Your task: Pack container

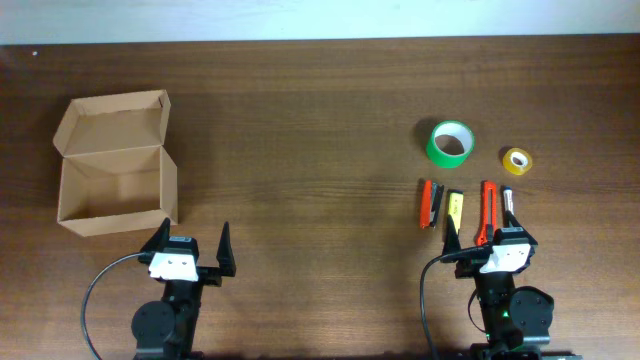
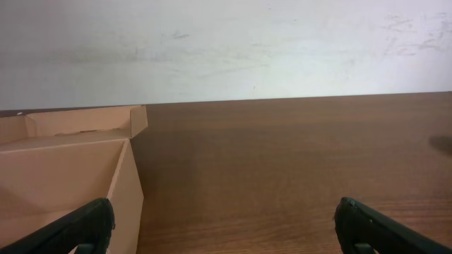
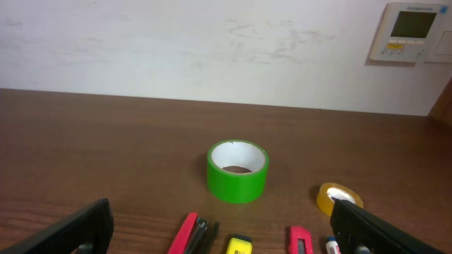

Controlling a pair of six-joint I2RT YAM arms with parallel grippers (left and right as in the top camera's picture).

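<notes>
Both fully open, holding nothing, left pincer (image 1: 194,228), right pincer (image 1: 480,228)

so the container (image 1: 168,185) is a small plain tan cardboard box, rectangular, sitting flat on the left side of the dark wooden table (image 1: 300,150), right way up with its mouth facing up. it's fully open: the flap lid is hinged along the far long edge and stands swung back away from the opening, with its little side tabs sticking forward at both ends. from overhead you look straight into it and just see bare cardboard floor. in the left wrist view its open inside and right end wall (image 2: 63,183) fill the lower left corner, with the lid poking up behind it.
</notes>
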